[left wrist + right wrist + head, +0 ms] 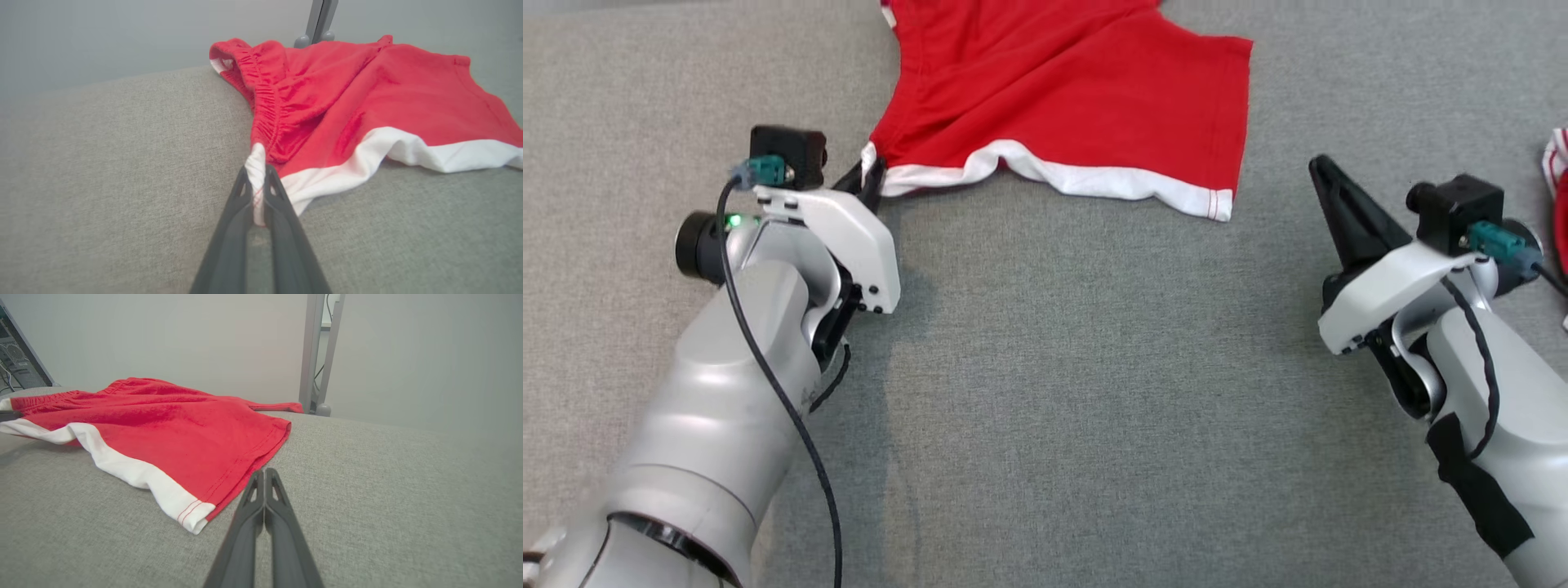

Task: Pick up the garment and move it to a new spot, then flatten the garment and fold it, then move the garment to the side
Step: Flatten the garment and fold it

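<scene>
Garment: the garment (1558, 175) is a sliver of red with striped trim at the head view's 3 o'clock edge, clear of both arms; probably already set aside.
Left gripper: the left gripper (869, 175), at 10 o'clock, is clamped on the white-edged corner of the red shorts (1078, 90); a corner hold suits dragging or spreading.
Right gripper: the right gripper (1327, 175) is closed and empty, near the shorts' 4 o'clock corner.
Arm pose: the left forearm slants toward 1 o'clock, low over the grey cushion (1054, 367); the right fingers point toward 11 o'clock.
</scene>
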You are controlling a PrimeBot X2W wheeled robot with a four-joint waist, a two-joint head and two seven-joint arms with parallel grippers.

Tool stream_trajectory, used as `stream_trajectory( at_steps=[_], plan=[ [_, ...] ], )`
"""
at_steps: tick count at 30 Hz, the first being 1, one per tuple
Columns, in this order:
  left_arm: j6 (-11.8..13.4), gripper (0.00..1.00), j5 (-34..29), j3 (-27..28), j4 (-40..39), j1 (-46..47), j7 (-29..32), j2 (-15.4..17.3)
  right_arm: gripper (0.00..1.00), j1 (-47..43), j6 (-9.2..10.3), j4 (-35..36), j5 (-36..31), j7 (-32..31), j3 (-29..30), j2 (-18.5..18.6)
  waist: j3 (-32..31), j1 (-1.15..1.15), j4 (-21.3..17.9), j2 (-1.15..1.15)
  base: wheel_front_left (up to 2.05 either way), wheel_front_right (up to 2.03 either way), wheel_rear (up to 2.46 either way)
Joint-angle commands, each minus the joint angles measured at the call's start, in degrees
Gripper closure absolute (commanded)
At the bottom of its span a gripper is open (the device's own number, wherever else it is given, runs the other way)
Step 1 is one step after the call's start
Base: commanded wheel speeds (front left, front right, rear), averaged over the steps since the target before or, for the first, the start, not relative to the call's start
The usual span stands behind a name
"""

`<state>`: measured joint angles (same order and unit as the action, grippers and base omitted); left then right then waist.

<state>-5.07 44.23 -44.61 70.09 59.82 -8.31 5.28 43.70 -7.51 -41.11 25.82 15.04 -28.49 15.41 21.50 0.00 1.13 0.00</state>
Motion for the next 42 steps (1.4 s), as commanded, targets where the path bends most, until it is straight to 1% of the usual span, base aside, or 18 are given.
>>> stream_trajectory(
  at_steps=[1, 4, 7, 8, 10, 11, 12, 18, 26, 27, 28, 29, 30, 33, 36, 39, 42],
  plan=[
    [-0.4, 1.00, 0.6, 0.5, 0.3, -1.3, -1.4, 0.5, 1.00, -1.1, 0.05, 0.0, 1.2, 0.2, -1.0, 0.8, -1.8, 0.00, -0.5, 0.00, 0.00, 0.00, 0.00],
    [-0.6, 1.00, 1.0, 0.4, 0.7, -3.4, -2.1, 0.5, 1.00, -2.5, 0.05, 0.3, 3.2, 0.2, -2.0, 1.5, -3.1, 0.00, -0.7, 0.00, 0.00, 0.00, 0.00],
    [-0.8, 1.00, 1.3, 0.5, 0.7, -4.2, -2.4, 0.3, 1.00, -3.2, 0.05, 1.0, 5.4, 0.2, -1.2, 1.7, -3.8, 0.00, -0.5, 0.00, 0.00, 0.00, 0.00],
    [-0.9, 1.00, 1.6, 0.6, 0.7, -4.6, -2.6, 0.2, 0.87, -3.7, 0.05, 1.1, 5.9, 0.2, -1.0, 1.9, -4.1, 0.00, -0.4, 0.00, 0.00, 0.00, 0.00],
    [-0.9, 1.00, 2.0, 0.8, 0.7, -5.6, -3.0, -0.1, 0.64, -4.5, 0.05, 1.5, 7.3, 0.2, -0.3, 2.2, -4.8, 0.00, 0.0, 0.00, 0.00, 0.00, 0.00],
    [-1.0, 1.00, 2.3, 0.9, 0.6, -6.0, -3.2, -0.3, 0.10, -4.9, 0.05, 2.0, 8.0, 0.2, 0.5, 2.1, -5.2, 0.00, 0.2, 0.00, 0.00, 0.00, 0.00],
    [-1.1, 1.00, 2.6, 1.0, 0.5, -6.3, -3.4, -0.5, 0.00, -5.7, 0.04, 2.3, 9.0, 0.2, 1.1, 1.7, -5.5, 0.00, 0.4, 0.00, 0.00, 0.00, 0.00],
    [-1.4, 1.00, 3.7, 1.2, 0.3, -9.0, -4.4, -1.1, 0.00, -9.7, 0.04, 4.6, 10.7, 0.2, 3.7, 1.2, -7.8, 0.00, 1.1, 0.00, 0.00, 0.00, 0.00],
    [-1.7, 1.00, 5.0, 2.0, -0.1, -12.5, -5.7, -1.1, 0.00, -15.2, 0.04, 8.4, 9.9, 0.2, 9.3, 0.2, -9.9, 0.00, 1.3, 0.00, 0.00, 0.00, 0.00],
    [-1.4, 1.00, 5.2, 2.1, 0.1, -12.9, -5.8, -1.0, 0.00, -15.6, 0.04, 8.7, 9.6, 0.2, 9.8, 0.0, -10.1, 0.00, 1.3, 0.00, 0.00, 0.00, 0.00],
    [-1.0, 0.78, 5.0, 2.0, 0.1, -13.3, -5.9, -0.9, 0.00, -16.2, 0.04, 9.0, 9.5, 0.2, 10.2, -0.1, -10.3, 0.00, 1.3, 0.00, 0.00, 0.00, 0.00],
    [-0.6, 0.07, 4.8, 1.9, 0.2, -13.7, -6.0, -0.8, 0.00, -16.6, 0.04, 9.3, 9.4, 0.2, 10.7, -0.3, -10.6, 0.00, 1.2, 0.00, 0.00, 0.00, 0.00],
    [-0.3, 0.00, 4.9, 2.1, 0.3, -14.2, -6.2, -0.8, 0.00, -17.1, 0.04, 9.6, 9.4, 0.2, 11.1, -0.5, -10.8, 0.00, 1.2, 0.00, 0.00, 0.00, 0.00],
    [0.3, 0.00, 5.4, 2.9, 0.2, -15.5, -6.5, -0.2, 0.00, -18.4, 0.04, 10.5, 9.2, 0.2, 12.5, -1.3, -11.7, 0.00, 1.2, 0.00, 0.00, 0.00, 0.00],
    [2.0, 0.00, 4.3, 3.4, -1.1, -16.4, -6.8, 1.9, 0.00, -19.5, 0.04, 11.8, 8.8, 0.2, 13.6, -1.7, -12.1, 0.00, 1.4, 0.00, 0.00, 0.00, 0.00],
    [4.3, 0.00, 3.0, 7.1, -8.5, -18.3, -6.8, 4.1, 0.00, -20.7, 0.04, 13.5, 7.9, 0.2, 15.0, -1.7, -12.4, 0.00, 1.9, 0.00, 0.00, 0.00, 0.00],
    [6.7, 0.00, -0.1, 12.7, -18.9, -22.7, -6.8, 6.9, 0.00, -22.4, 0.04, 16.1, 7.2, 0.2, 17.7, -2.2, -12.9, 0.00, 2.5, 0.00, 0.00, 0.00, 0.00]
  ],
)
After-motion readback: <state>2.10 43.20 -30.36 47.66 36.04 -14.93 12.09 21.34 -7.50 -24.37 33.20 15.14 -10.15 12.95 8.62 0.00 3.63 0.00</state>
